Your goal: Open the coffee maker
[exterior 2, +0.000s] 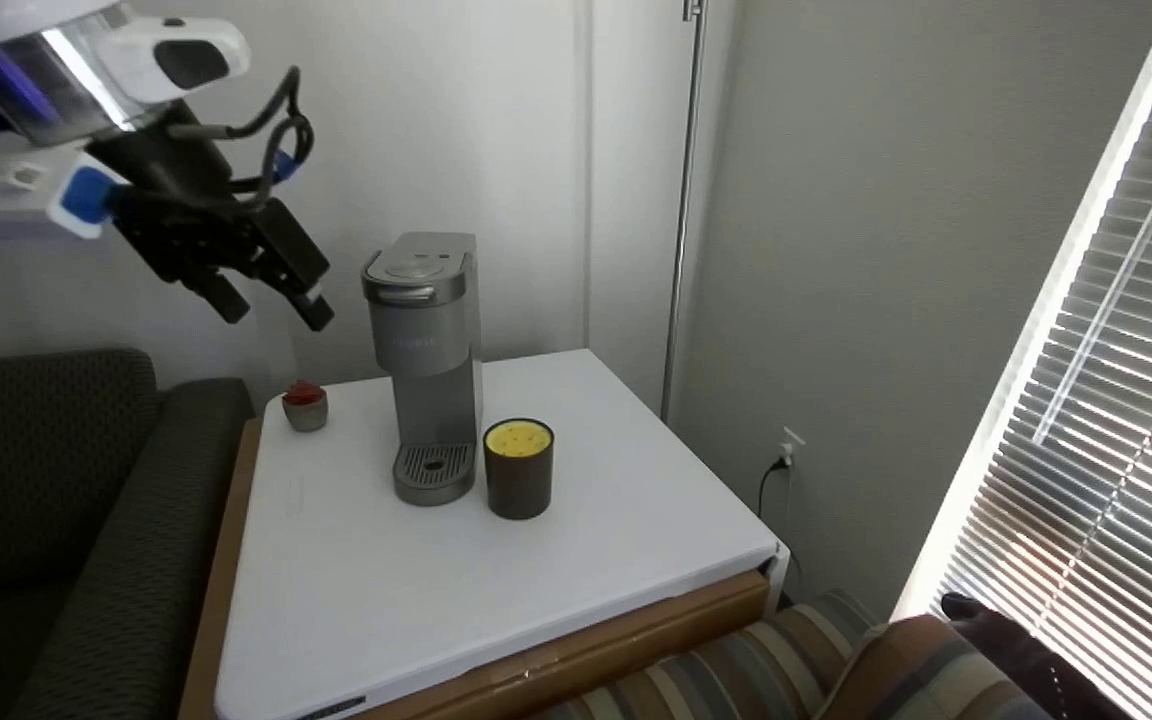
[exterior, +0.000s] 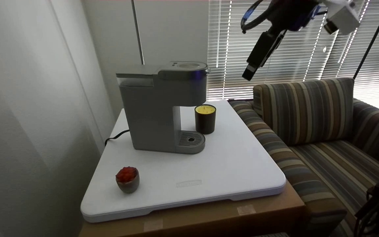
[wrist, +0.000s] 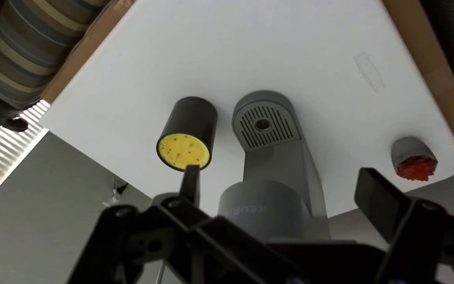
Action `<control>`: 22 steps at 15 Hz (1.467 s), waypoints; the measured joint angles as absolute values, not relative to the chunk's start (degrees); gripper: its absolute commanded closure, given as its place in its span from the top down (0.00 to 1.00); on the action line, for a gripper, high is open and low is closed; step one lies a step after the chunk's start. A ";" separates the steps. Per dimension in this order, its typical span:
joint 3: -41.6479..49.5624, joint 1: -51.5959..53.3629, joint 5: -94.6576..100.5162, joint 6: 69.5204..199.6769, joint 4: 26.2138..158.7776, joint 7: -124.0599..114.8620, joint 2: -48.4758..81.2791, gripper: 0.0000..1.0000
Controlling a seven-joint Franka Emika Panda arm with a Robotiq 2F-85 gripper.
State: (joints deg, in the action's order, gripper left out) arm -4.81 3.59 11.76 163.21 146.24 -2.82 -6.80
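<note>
Wrist view, left to right: a striped armchair (wrist: 20,51); a dark cup (wrist: 191,112) with a yellow top; just beside it the grey coffee maker (wrist: 276,163), upright on a white tabletop (wrist: 290,51); a small pot (wrist: 408,150) holding something red. The gripper (exterior 2: 274,312) hangs clear of the coffee maker, its jaws wide apart; in both exterior views the lid (exterior: 183,69) is down.

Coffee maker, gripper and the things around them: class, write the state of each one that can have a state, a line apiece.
Coffee maker: upright; on or off cannot be told.
Lid: closed.
Gripper: open, holding nothing.
Dark cup: upright, yellow filling inside.
Small pot: upright, red top showing.
Blinds: lowered, letting light through.
Plug: plugged in.
</note>
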 measured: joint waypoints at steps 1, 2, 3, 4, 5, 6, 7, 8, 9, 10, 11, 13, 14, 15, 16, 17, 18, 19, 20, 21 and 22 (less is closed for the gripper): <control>-3.94 3.58 10.14 163.19 145.00 -0.76 -4.56 1.00; -3.25 3.58 8.56 163.18 143.61 1.33 -2.61 0.99; -2.73 3.57 7.18 163.18 142.08 3.32 -0.84 0.77; -2.62 3.58 4.30 163.51 140.48 6.27 0.76 0.75; -2.79 3.67 -0.25 164.57 139.03 10.46 2.14 0.71; -3.18 3.78 -5.33 165.60 137.45 14.95 3.41 0.63; -3.82 3.79 -9.86 166.18 135.91 18.94 4.49 0.57; -4.53 3.77 -14.04 166.31 134.31 22.61 5.41 0.49; -5.12 3.76 -17.15 166.31 132.90 25.43 6.15 0.42; -5.56 3.74 -19.50 166.26 131.65 27.57 6.84 0.35; -5.73 3.72 -20.95 166.23 130.73 28.98 7.33 0.29; -5.56 3.52 -21.78 166.05 129.77 29.80 7.90 0.15; -5.00 3.49 -21.27 165.52 129.74 29.29 7.92 0.07; -3.98 3.49 -19.73 164.30 129.76 27.82 7.85 0.02; -3.06 3.17 -16.99 162.70 129.79 25.30 7.68 0.00; -2.34 2.62 -14.02 161.12 129.80 22.58 7.52 0.00; -1.67 2.14 -11.52 159.88 129.80 20.14 7.37 0.00; -1.16 1.76 -9.76 159.10 129.82 18.17 7.15 0.00; -0.74 1.55 -8.50 159.07 129.83 15.91 7.05 0.00; -0.24 1.54 -6.81 159.35 129.86 12.61 7.04 0.00; 0.24 1.60 -4.73 159.61 129.95 8.03 7.09 0.00</control>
